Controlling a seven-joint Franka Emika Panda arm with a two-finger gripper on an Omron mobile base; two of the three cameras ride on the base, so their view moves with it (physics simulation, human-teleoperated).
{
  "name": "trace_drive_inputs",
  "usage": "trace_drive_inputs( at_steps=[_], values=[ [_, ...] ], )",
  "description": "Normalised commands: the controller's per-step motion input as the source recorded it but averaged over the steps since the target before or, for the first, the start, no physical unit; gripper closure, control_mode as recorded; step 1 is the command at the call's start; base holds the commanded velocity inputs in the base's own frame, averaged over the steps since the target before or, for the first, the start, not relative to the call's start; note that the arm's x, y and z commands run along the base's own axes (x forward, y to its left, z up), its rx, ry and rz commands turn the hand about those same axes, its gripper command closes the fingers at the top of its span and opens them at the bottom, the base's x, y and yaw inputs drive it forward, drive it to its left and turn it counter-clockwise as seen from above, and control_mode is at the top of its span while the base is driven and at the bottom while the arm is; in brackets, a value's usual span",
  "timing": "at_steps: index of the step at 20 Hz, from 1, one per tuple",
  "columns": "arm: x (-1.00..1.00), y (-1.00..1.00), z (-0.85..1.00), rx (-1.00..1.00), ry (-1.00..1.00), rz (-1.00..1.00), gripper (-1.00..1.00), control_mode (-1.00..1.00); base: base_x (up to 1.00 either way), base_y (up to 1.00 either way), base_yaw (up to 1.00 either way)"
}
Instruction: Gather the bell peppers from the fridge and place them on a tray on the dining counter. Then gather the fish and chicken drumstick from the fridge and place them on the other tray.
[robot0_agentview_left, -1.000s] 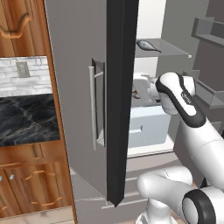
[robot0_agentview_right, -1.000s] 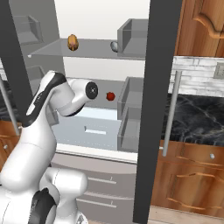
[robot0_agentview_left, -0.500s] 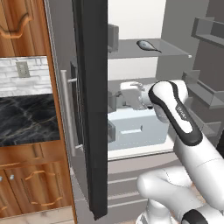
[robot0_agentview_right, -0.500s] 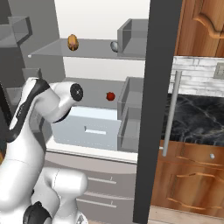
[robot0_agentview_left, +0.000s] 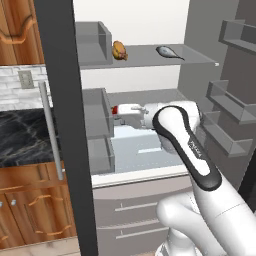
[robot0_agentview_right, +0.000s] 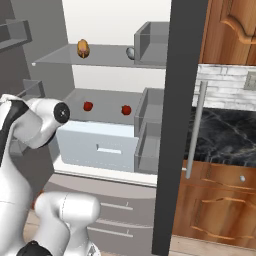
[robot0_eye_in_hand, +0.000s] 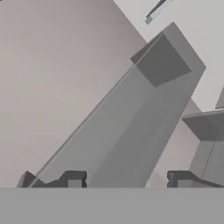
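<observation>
Fridge (robot0_agentview_left: 150, 30) open. Two red bell peppers (robot0_agentview_right: 88, 106) sit on the middle shelf above the drawer (robot0_agentview_right: 97, 147). Tool (robot0_eye_in_hand: 124, 178) empty, jaws parted. Judgement: reach straight in over the drawer, centre on one pepper, then close gently.

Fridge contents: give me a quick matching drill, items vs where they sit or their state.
Items:
1. fish
2. chicken drumstick
3. red bell peppers
4. gripper

Places or states:
A. middle shelf, above the pale drawer
B. top shelf, left base view's left, next to the grey bin
C. jaws apart, nothing between them
D. top shelf, left base view's right, toward the open edge

Pairs: 1-D, 2-B, 3-A, 4-C
</observation>
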Motion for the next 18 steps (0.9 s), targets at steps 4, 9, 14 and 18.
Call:
trace_drive_inputs(
  at_steps=[4,9,14,18],
  values=[
    [0.04,0.48,-0.01,0.0,-0.05,0.05,-1.0,-1.0,0.0,0.0,0.0],
    [-0.09,-0.12,-0.02,0.0,0.08,0.01,-1.0,-1.0,0.0,0.0,0.0],
    [-0.03,-0.46,0.0,-0.03,0.07,0.0,-1.0,-1.0,0.0,0.0,0.0],
    [0.14,-0.02,-0.04,-0.13,0.0,-0.05,-1.0,-1.0,0.0,0.0,0.0]
  ],
)
